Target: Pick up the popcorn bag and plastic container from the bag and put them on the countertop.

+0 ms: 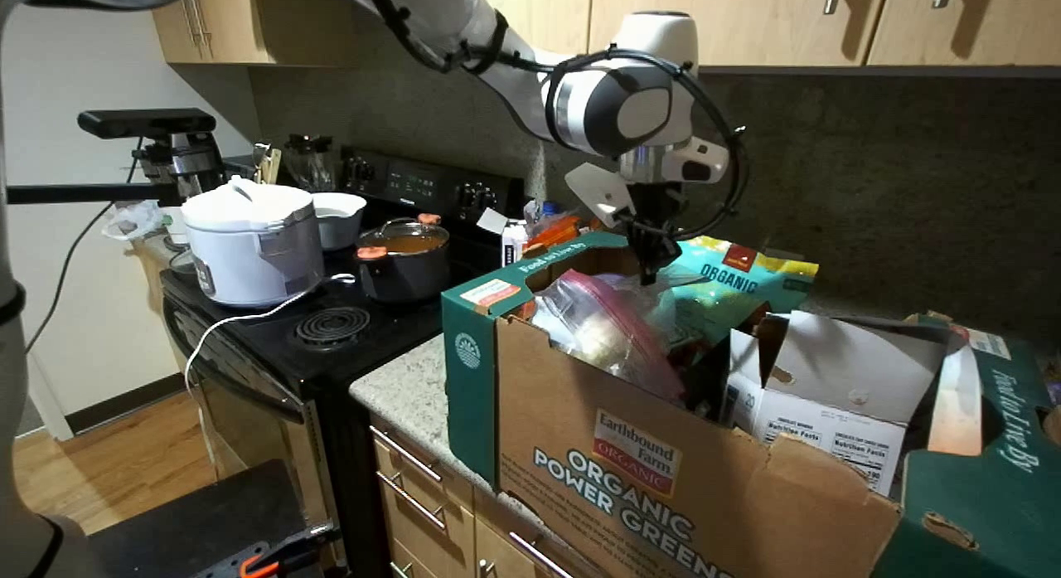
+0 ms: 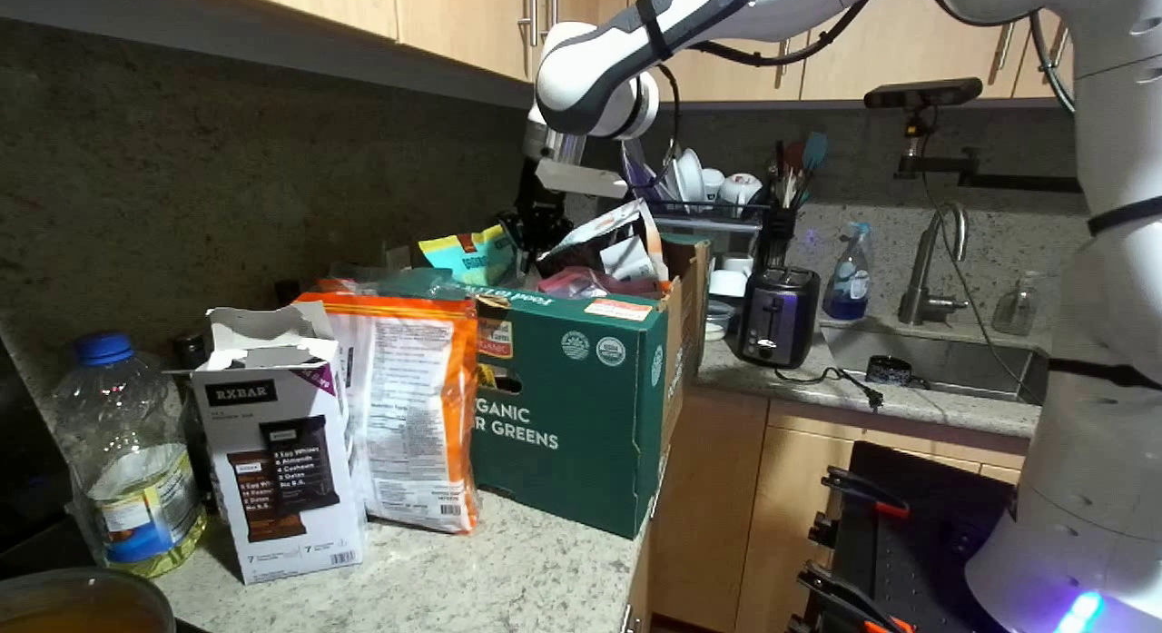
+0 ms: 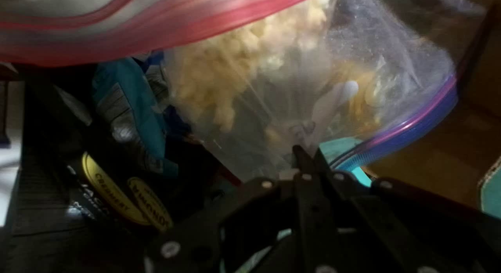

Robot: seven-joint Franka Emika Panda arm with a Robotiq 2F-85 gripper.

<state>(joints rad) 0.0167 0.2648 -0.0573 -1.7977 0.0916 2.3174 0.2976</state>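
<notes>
Popcorn bag [image 3: 227,77]: clear, crinkled plastic with pale yellow pieces, inside the open brown cardboard box [image 1: 572,395] with green ends, lettered ORGANIC POWER GREENS. Gripper [image 3: 308,157]: black, pointing down into the box, jaws brought together, tips clenched on gathered film of the popcorn bag. Orientation: film fans upward and leftward from the pinch in the wrist view, pieces heaped above the tips; long axis not readable, the soft bag running past the top edge. Adjoining: zip bag with red strip [image 3: 156,34], overlapping the popcorn bag in that view; purple-blue zip strip [image 3: 413,124] to its right, which bag it closes uncertain; teal ORGANIC bag [image 1: 729,292], just beside the gripper; opened white carton [image 1: 816,433], toward the box's far end in an exterior view. Edges: long brown wall torn and dipped along its rim. Open room: speckled light-grey countertop [image 2: 508,578], bare before the box's green end, narrowing to a strip between box and black stovetop [image 1: 398,329]. Outermost: orange-trimmed bag [image 2: 413,415] and RXBAR carton [image 2: 281,551], both standing on the countertop near that green end.
</notes>
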